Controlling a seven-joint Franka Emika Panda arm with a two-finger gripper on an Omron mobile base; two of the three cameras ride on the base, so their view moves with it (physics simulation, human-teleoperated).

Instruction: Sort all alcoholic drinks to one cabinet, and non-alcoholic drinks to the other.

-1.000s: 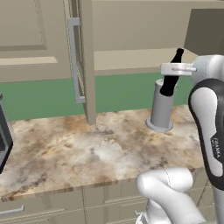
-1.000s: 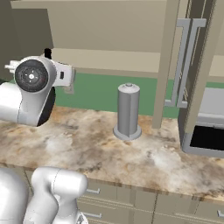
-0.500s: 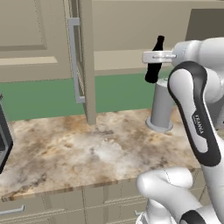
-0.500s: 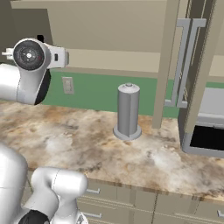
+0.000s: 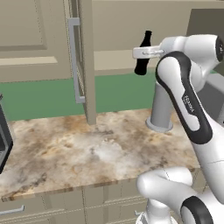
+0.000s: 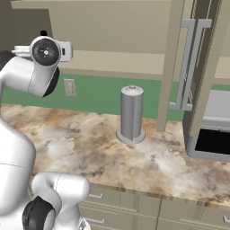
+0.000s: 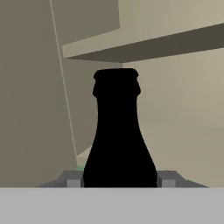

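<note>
Left base view: the cabinets [image 5: 39,39] span the top, with one door [image 5: 87,61] swung open edge-on above the marbled counter [image 5: 87,148]. Below them runs a green backsplash [image 5: 118,94]. The white arm [image 5: 188,105] reaches up and left in front of a grey canister [image 5: 161,107] standing on the counter near the wall. The gripper [image 5: 142,53] is held high, level with the cabinets — its jaws are closed narrowly on a black cola bottle [image 5: 142,54], upright, well above the counter. In the hand view the bottle's neck [image 7: 116,131] rises between the finger tips [image 7: 74,179], facing a cabinet shelf [image 7: 144,46].
</note>
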